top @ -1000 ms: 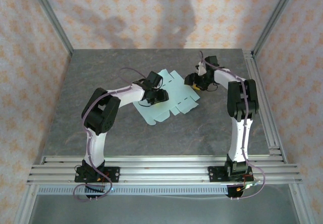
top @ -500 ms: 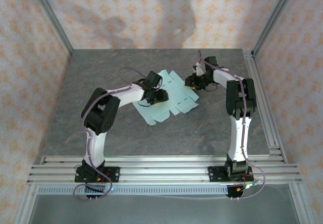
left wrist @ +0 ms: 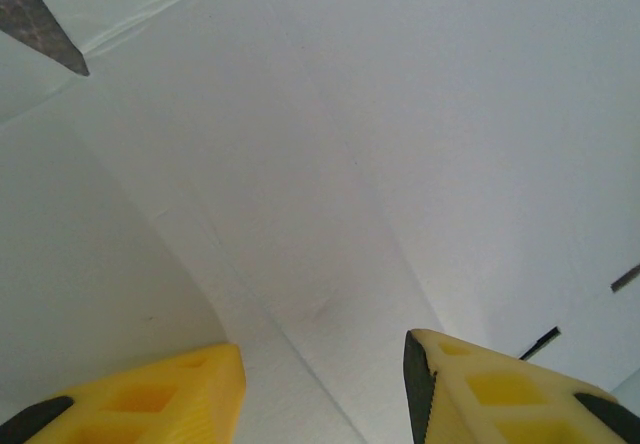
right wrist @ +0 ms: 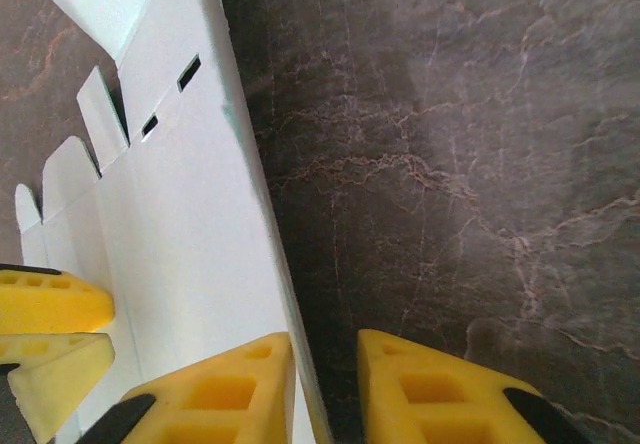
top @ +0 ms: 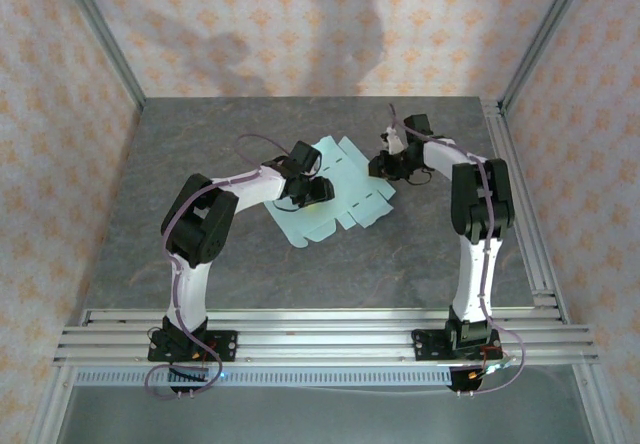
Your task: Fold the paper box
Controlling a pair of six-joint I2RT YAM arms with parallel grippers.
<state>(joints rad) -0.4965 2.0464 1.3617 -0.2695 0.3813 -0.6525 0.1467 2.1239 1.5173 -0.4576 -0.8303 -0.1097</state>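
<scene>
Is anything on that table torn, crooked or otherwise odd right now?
Nothing looks torn or spilled. The paper box is a flat sheet lying skewed to the edges of the table, and its right edge seems lifted off the surface, running into the narrow gap between the fingers of the right tool.

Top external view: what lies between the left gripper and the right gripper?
The paper box, an unfolded sheet, spans that stretch; the top view shows it.
</scene>
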